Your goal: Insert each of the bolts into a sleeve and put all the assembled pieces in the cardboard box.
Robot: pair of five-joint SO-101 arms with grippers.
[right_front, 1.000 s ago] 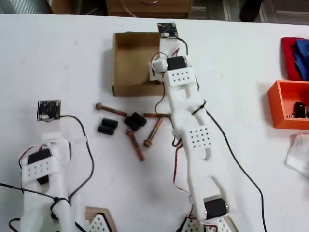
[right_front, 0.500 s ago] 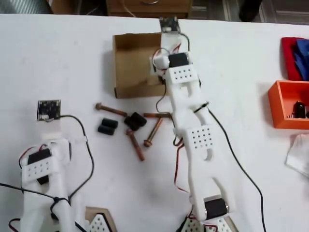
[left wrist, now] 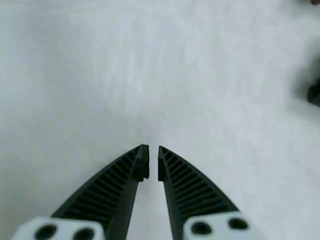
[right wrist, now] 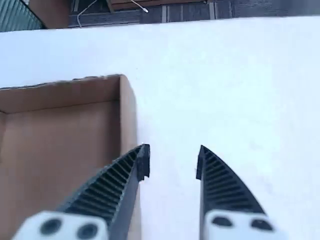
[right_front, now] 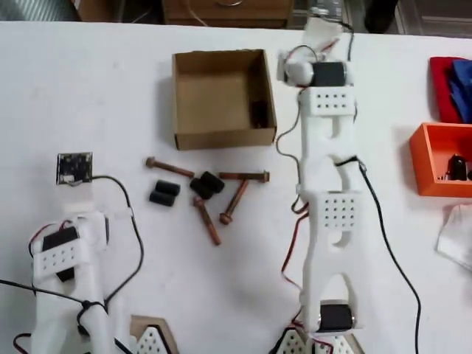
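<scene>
The cardboard box (right_front: 193, 135) stands at the table's far middle, with one dark piece (right_front: 258, 112) lying against its right wall. In front of it lie several rusty bolts (right_front: 234, 200) and black sleeves (right_front: 164, 193), loose on the white table. My right arm (right_front: 328, 147) stretches out past the box's right side. Its gripper (right wrist: 171, 162) is open and holds nothing, hovering over bare table just outside the box wall (right wrist: 127, 107). My left arm (right_front: 63, 251) stays at the near left; its gripper (left wrist: 150, 162) is shut over bare table.
An orange bin (right_front: 431, 158) stands at the right edge, with red and blue cloth (right_front: 451, 85) behind it and something white (right_front: 457, 232) in front. A dark object (left wrist: 314, 92) shows at the edge of the left wrist view.
My right arm has swung from over the box to the right, past its right wall. The dark piece inside the box has come into sight. The left arm has not moved.
</scene>
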